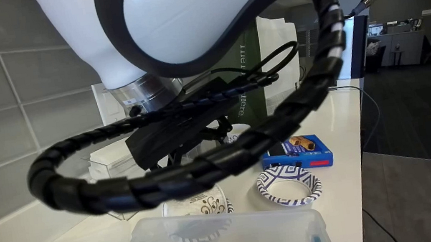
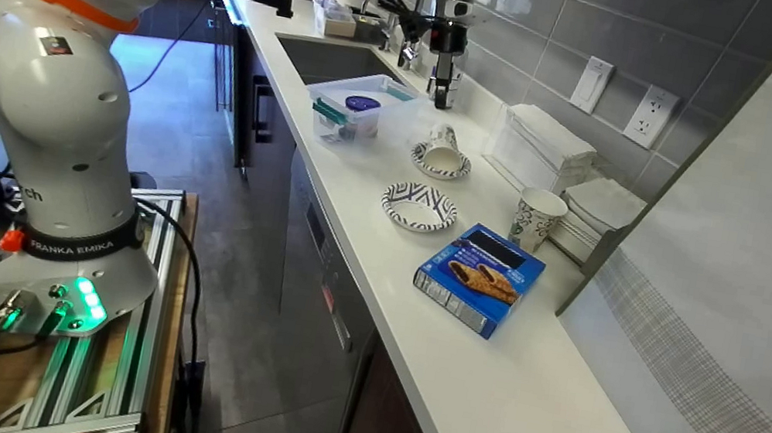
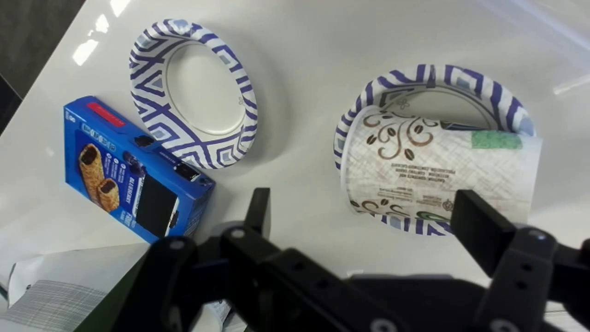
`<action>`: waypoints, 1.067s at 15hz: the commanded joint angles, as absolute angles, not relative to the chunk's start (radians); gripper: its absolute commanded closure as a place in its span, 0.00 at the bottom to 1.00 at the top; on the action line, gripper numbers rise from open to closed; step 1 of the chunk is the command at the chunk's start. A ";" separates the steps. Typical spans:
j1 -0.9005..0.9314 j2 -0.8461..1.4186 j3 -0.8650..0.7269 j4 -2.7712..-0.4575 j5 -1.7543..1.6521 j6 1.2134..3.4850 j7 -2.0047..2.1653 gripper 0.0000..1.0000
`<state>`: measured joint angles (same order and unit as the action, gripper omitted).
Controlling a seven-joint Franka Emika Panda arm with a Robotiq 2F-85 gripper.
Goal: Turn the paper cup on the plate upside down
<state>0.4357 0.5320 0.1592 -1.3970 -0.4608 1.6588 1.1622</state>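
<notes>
The paper cup [image 3: 428,166], white with faint speckle, brown swirls and a green patch, lies on its side across the plate [image 3: 465,78]. Its rimmed mouth faces left in the wrist view. In an exterior view the cup [image 2: 442,149] lies with its mouth toward the camera on the plate [image 2: 463,169]. The cup also shows in an exterior view [image 1: 206,202], partly behind the cable and box lid. My gripper [image 3: 363,191] is open and empty. Its right finger overlaps the cup's lower edge in the wrist view. In an exterior view the gripper [image 2: 443,93] hangs beyond the cup, apart from it.
A second blue-patterned plate [image 3: 249,106] and a blue snack box [image 3: 115,161] lie beside. Another cup [image 2: 534,222] stands near napkin holders [image 2: 542,149]. A clear lidded box [image 2: 341,111] sits by the sink. A paper bag [image 2: 729,227] stands at the counter's end.
</notes>
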 commanded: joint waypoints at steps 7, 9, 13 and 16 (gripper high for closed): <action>0.479 0.652 0.120 -1.233 -0.443 1.621 1.074 0.00; 0.484 0.680 0.114 -1.200 -0.439 1.621 1.055 0.00; 0.497 0.732 0.100 -1.144 -0.429 1.610 1.016 0.00; 0.502 0.759 0.097 -1.120 -0.415 1.620 0.995 0.00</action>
<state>0.4837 0.7061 0.1155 -1.1934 -0.4501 1.6508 1.0319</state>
